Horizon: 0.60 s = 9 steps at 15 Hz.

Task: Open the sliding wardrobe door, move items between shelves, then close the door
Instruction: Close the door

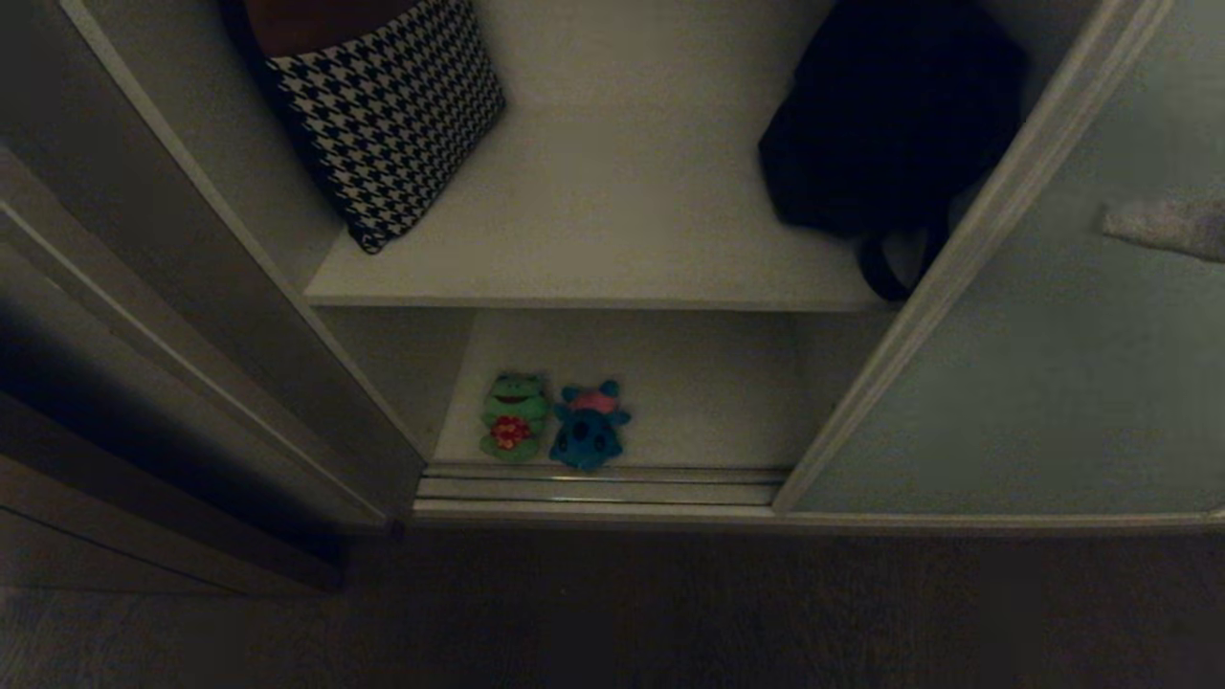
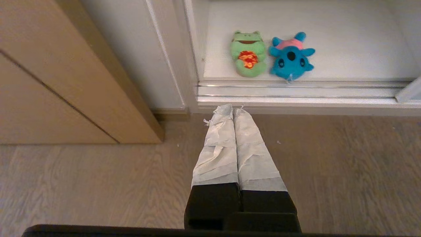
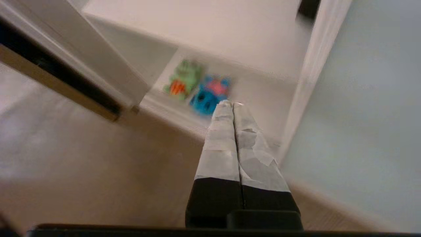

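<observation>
Sliding wardrobe door (image 1: pixel 1053 383) is slid to the right, pale grey-green panel with a thin silvery frame, leaving the wardrobe open in the middle. Wood-grain floor (image 2: pixel 82 184) runs in front of the opening. Upper shelf (image 1: pixel 612 220) is a plain white board; a black-and-white houndstooth cushion (image 1: pixel 392 115) leans at its left end and a black bag (image 1: pixel 880 124) sits at its right end, strap hanging over the front edge. Lower shelf (image 1: pixel 708 392) is white too, just behind the silvery ribbed rails (image 1: pixel 598 486).

Both plush toys lie on the lower shelf, left part, near the front edge: green frog (image 1: pixel 515 417) with red patterned belly on the left, blue creature (image 1: pixel 588 427) with pink back touching it on the right.

Left gripper (image 2: pixel 233 108) is held back from the wardrobe, pointing toward the rails, taped fingers (image 2: pixel 217 144) pressed together, holding nothing. Right gripper (image 3: pixel 229 104) is in the air in front of the door panel, right of the opening, pointing toward the blue creature but well apart from it; its taped fingers (image 3: pixel 220 138) are pressed together, empty. Right wrist view is blurred.
</observation>
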Tool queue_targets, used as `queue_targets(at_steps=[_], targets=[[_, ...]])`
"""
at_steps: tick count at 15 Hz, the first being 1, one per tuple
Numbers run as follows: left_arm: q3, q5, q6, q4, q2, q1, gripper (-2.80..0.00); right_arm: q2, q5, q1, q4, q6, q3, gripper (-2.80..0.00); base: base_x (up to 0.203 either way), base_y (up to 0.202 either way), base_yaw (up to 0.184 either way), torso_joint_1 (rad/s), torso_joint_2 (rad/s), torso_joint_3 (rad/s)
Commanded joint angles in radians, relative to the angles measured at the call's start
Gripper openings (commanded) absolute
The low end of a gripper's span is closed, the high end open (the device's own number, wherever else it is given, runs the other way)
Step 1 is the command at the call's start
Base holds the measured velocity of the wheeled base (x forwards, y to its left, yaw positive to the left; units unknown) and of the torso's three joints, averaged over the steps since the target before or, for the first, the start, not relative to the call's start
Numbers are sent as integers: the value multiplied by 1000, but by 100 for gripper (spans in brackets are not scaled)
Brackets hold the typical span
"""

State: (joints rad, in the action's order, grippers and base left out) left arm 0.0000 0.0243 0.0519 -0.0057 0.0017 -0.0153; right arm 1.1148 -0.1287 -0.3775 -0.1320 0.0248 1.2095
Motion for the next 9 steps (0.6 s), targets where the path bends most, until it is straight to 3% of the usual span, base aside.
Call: queue_targets(at_steps=[1, 6, 9], targets=[[0, 0, 0, 0, 1, 0, -280, -43, -1, 26, 40, -22, -15, -280, 0, 0, 0, 0, 0, 0], [0, 0, 0, 0, 1, -1, -280, 78, 6, 63, 308, -26, -38, -280, 0, 0, 0, 0, 0, 0], [0, 0, 0, 0, 1, -1, -280, 119, 8, 78, 373, -22, -32, -280, 0, 0, 0, 0, 0, 0]])
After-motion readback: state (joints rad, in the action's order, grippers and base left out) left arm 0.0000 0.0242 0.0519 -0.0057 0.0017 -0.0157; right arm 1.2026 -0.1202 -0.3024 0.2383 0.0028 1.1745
